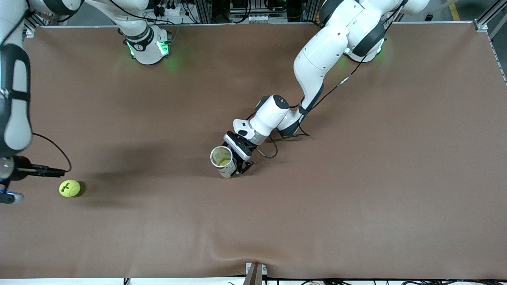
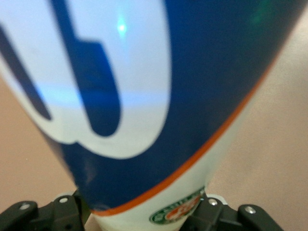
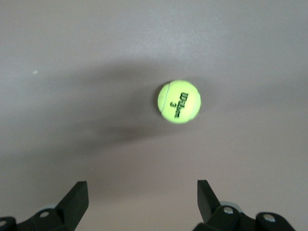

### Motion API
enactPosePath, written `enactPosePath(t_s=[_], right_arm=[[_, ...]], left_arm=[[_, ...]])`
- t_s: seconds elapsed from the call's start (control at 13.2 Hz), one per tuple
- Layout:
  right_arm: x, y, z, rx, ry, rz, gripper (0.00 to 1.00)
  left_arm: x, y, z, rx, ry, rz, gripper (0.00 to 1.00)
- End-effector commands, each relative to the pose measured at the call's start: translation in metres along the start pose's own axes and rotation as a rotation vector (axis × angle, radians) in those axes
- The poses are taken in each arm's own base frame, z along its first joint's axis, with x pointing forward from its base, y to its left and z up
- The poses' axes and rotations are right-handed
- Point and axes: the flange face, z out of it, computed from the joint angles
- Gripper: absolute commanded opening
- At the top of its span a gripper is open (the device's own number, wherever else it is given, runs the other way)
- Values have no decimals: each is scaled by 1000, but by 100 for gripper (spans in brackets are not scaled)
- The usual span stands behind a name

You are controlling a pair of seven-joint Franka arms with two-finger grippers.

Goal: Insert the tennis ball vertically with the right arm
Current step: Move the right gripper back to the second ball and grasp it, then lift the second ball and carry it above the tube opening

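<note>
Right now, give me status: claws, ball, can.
Left claw shut on can, upright, mouth up. Right claw open over ball, not touching. Ball on table, nothing between.

"Wilson" and "3" on the tennis ball; can lettering probably unreadable

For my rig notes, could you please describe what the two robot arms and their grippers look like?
Both arms are white, rounded segments with black joint bands. The left arm trails a thin black cable along its forearm; the right arm has a black cable looping off its wrist. Green lights glow at both bases. The left gripper and the right gripper are black, with two flat fingers and silver screws.
</note>
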Motion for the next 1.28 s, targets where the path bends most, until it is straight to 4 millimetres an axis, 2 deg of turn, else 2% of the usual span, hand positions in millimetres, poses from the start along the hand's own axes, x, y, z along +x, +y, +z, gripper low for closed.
enactPosePath(t_s=[0.0, 0.15, 0.38, 0.53, 0.91, 1.13, 1.21], right_arm=[[9, 14, 31, -3, 29, -43, 100], [17, 20, 62, -11, 54, -94, 100], [20, 39, 94, -50, 112, -189, 100], [22, 40, 115, -57, 116, -214, 100], [27, 45, 141, -61, 132, -233, 100], [28, 48, 146, -60, 140, -228, 100], [28, 49, 152, -60, 140, -227, 90]], left_arm=[[-17, 2, 11, 5, -17, -15, 79], [-16, 2, 11, 5, -16, -15, 79], [-16, 2, 11, 5, -16, -15, 79], [-15, 3, 11, 4, -13, -16, 79], [-16, 3, 12, 6, -14, -14, 79], [-16, 2, 12, 6, -14, -16, 79], [-16, 2, 12, 6, -14, -16, 79]])
